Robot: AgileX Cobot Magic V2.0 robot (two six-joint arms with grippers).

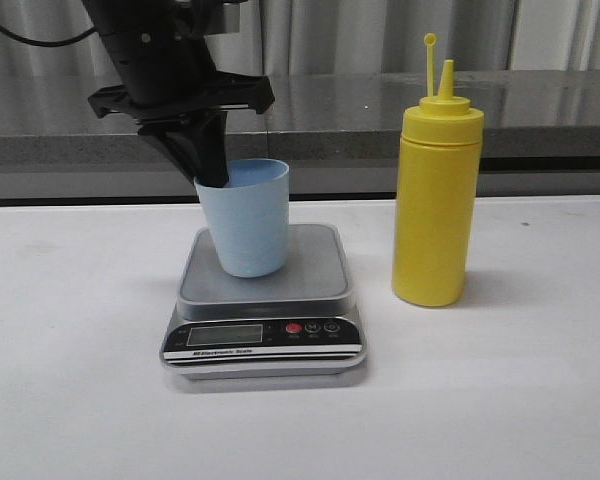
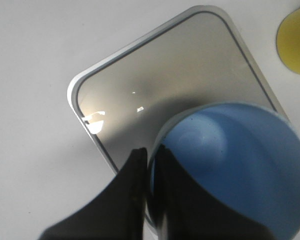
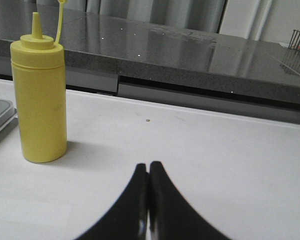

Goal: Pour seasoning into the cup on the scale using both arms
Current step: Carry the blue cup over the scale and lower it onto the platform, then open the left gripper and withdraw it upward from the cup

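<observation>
The pale blue cup (image 1: 247, 218) stands slightly tilted on the grey plate of the scale (image 1: 320, 270). My left gripper (image 1: 209, 172) comes down from above and is shut on the cup's left rim, one finger inside and one outside; the left wrist view shows the rim pinched between the fingers (image 2: 150, 157), the cup (image 2: 240, 160) and the scale plate (image 2: 175, 75). The yellow seasoning bottle (image 1: 437, 200) stands upright on the table right of the scale, cap stalk up. My right gripper (image 3: 148, 167) is shut and empty, over the table, well right of the bottle (image 3: 39, 95).
The white table (image 1: 500, 400) extends around the scale. A dark grey counter ledge (image 1: 540, 110) runs along the back, with a curtain behind it. The scale's black panel with LCD and red button (image 1: 293, 328) faces the front.
</observation>
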